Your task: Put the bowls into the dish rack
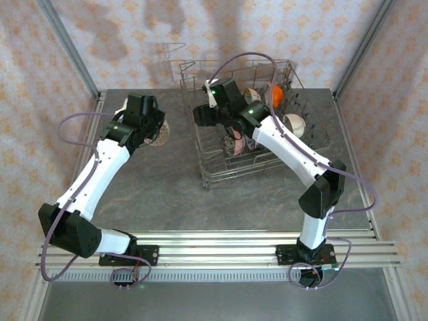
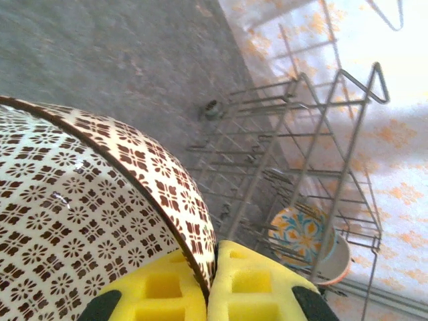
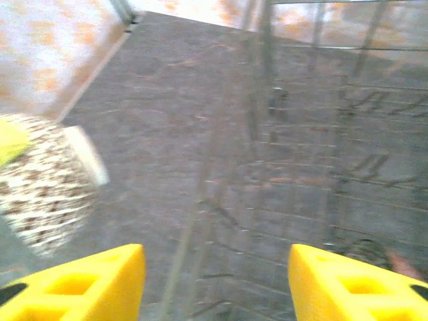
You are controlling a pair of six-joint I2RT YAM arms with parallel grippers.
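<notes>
My left gripper (image 2: 212, 281) is shut on the rim of a brown-and-cream patterned bowl (image 2: 80, 200). From above, the left gripper (image 1: 154, 127) holds this bowl (image 1: 160, 136) over the table, left of the dish rack (image 1: 221, 175). The grey wire rack (image 2: 334, 134) holds several bowls: an orange one (image 1: 276, 93), a white one (image 1: 295, 124), a patterned one (image 1: 234, 144), and a blue-and-orange patterned one (image 2: 304, 233). My right gripper (image 1: 200, 117) hangs over the rack's left side. In its blurred wrist view the right gripper (image 3: 217, 287) is open with nothing between its fingers, and the held bowl (image 3: 47, 194) appears at left.
The rack has tall open-grid sides and upright tines (image 3: 301, 134). Grey tabletop (image 1: 160, 194) lies between the arms and the rack. Metal frame posts (image 1: 70, 50) and patterned walls bound the table at left, right and back.
</notes>
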